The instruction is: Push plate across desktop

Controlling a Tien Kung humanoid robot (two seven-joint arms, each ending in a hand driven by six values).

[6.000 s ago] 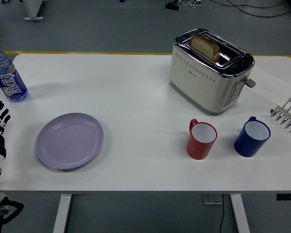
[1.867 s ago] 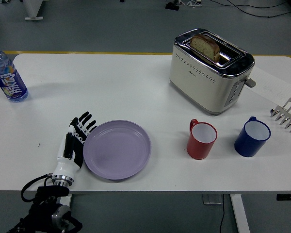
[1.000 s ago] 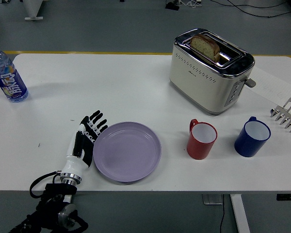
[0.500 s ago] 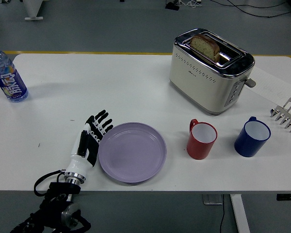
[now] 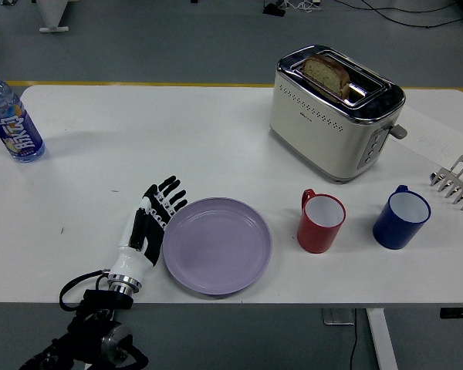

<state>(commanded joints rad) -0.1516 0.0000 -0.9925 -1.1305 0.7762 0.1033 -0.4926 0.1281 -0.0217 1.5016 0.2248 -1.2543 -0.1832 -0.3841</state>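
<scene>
While I watch from the head camera, my left robot hand (image 5: 149,224) is turned on its side on the white surface (image 5: 177,146) near its near edge, fingers (image 5: 167,197) stretched out and slightly spread, holding nothing. Its inner side presses against the left rim of the round lilac plate (image 5: 217,245), which sits close to the near edge, left of centre. Just to the plate's right stands a red mug (image 5: 320,222) with a white inside, and beyond that, toward the right edge, a blue mug (image 5: 400,217). At the right edge I see a metal toast rack (image 5: 457,180). Farther back, a cream and chrome toaster (image 5: 334,112) holds a bread slice (image 5: 326,75). A blue-capped water bottle (image 5: 11,119) stands at the far left corner.
</scene>
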